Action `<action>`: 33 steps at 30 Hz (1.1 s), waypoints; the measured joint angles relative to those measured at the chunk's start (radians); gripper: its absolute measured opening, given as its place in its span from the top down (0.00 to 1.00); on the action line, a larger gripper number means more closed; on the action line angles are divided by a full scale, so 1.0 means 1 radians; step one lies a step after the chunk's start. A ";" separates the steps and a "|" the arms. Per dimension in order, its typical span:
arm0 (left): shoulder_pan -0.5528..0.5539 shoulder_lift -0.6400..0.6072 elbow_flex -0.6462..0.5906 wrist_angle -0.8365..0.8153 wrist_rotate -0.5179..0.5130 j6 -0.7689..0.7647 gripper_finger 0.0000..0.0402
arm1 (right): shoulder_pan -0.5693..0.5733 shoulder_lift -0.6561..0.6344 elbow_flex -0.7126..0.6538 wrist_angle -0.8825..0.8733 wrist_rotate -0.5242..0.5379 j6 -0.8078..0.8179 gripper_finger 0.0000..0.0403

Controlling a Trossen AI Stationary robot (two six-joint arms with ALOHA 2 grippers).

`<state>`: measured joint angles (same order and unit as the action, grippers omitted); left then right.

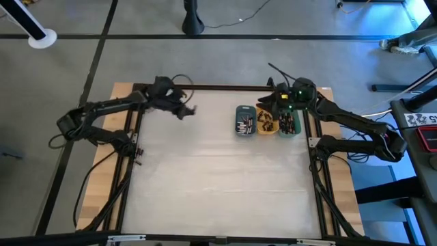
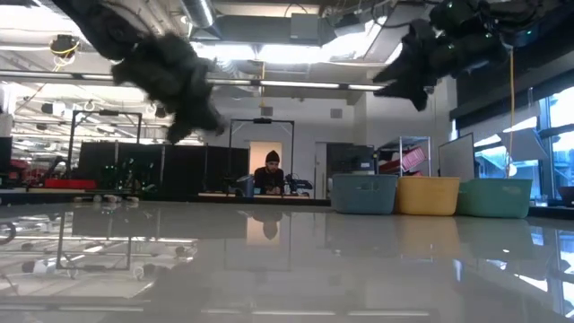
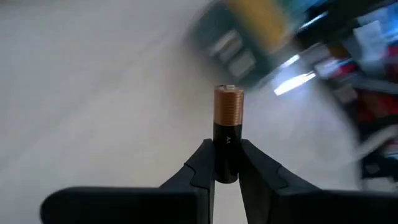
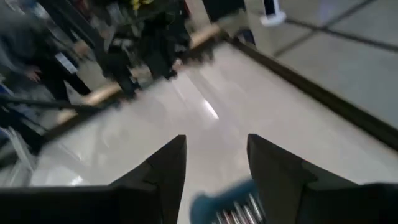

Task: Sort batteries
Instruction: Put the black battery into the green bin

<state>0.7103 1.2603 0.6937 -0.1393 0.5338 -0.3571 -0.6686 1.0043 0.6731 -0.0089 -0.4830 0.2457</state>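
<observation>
Your left claw (image 3: pixel 227 163) is raised above the surface (image 1: pixel 218 184), left of the trays, clamped on 1 battery (image 3: pixel 227 134) by its dark lower half, copper end outward. That hold is low on the cell, so I judge a quick swing could tip or drop it. The blue tray (image 1: pixel 245 120), orange tray (image 1: pixel 267 121) and green tray (image 1: pixel 289 123) sit touching in 1 row, so a loose release could land in the wrong one. Your right claw (image 4: pixel 216 163) hovers over them, fingers apart, empty. The held battery's marking and the tray contents are possible to make out.
</observation>
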 joint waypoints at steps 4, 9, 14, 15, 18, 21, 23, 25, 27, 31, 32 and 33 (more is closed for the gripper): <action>-0.164 0.001 0.002 0.396 -0.053 -0.024 0.91 | 0.050 0.040 0.000 0.136 -0.008 0.046 0.57; -0.308 0.025 0.002 0.641 -0.237 0.037 0.89 | 0.139 0.127 0.000 0.312 -0.008 0.065 0.57; -0.398 0.062 0.008 0.706 -0.348 0.070 0.91 | 0.208 0.196 0.000 0.502 -0.007 0.064 0.57; -0.411 0.073 0.008 0.727 -0.356 0.071 0.91 | 0.219 0.211 0.000 0.538 -0.007 0.064 0.57; -0.440 0.112 0.008 0.789 -0.372 0.069 0.91 | 0.247 0.249 0.000 0.621 -0.007 0.061 0.57; -0.461 0.161 0.013 0.839 -0.377 0.068 0.89 | 0.267 0.288 0.000 0.658 -0.006 0.061 0.57; -0.473 0.195 0.039 0.838 -0.376 0.069 0.89 | 0.275 0.311 0.000 0.668 -0.006 0.061 0.57; -0.482 0.230 0.067 0.835 -0.375 0.069 0.90 | 0.286 0.333 0.006 0.668 -0.001 0.061 0.57; -0.488 0.264 0.096 0.832 -0.374 0.079 0.90 | 0.297 0.352 0.012 0.666 0.003 0.058 0.57; -0.490 0.301 0.129 0.834 -0.374 0.104 0.88 | 0.317 0.362 0.020 0.668 0.001 0.022 0.57; -0.490 0.307 0.131 0.834 -0.374 0.101 0.88 | 0.319 0.362 0.021 0.668 -0.002 0.015 0.57; -0.490 0.314 0.133 0.834 -0.374 0.098 0.88 | 0.324 0.362 0.021 0.668 -0.008 0.012 0.57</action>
<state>0.2199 1.5739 0.8264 0.6947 0.1600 -0.2588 -0.3442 1.3663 0.6937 0.6586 -0.4910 0.2572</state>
